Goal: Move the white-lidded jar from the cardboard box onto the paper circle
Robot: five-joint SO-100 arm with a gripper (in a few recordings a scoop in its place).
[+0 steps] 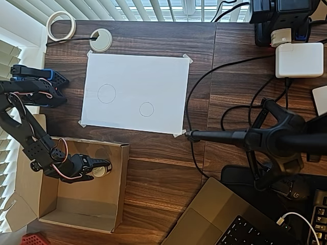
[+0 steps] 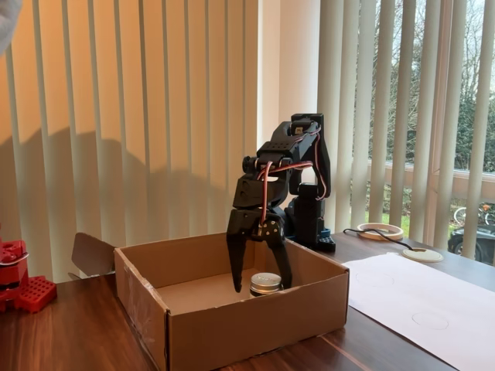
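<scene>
The white-lidded jar (image 1: 103,168) (image 2: 265,282) stands upright on the floor of the cardboard box (image 1: 116,204) (image 2: 232,321), near the box's right wall in the overhead view. My black gripper (image 1: 104,169) (image 2: 264,285) reaches down into the box, open. Its fingers (image 2: 237,267) straddle the jar, with a small gap showing on the left side in the fixed view. The paper circle (image 1: 146,109) (image 2: 430,318), the smaller of two pencil outlines, lies on the white sheet (image 1: 153,76) (image 2: 402,290) outside the box.
A larger pencil circle (image 1: 106,93) sits left of the small one. A tape roll (image 1: 61,25) and a desk grommet (image 1: 100,40) lie at the back. A black stand (image 1: 265,138), cables, a charger (image 1: 299,59) and a laptop (image 1: 214,219) crowd the right. Red blocks (image 2: 23,290) sit left of the box.
</scene>
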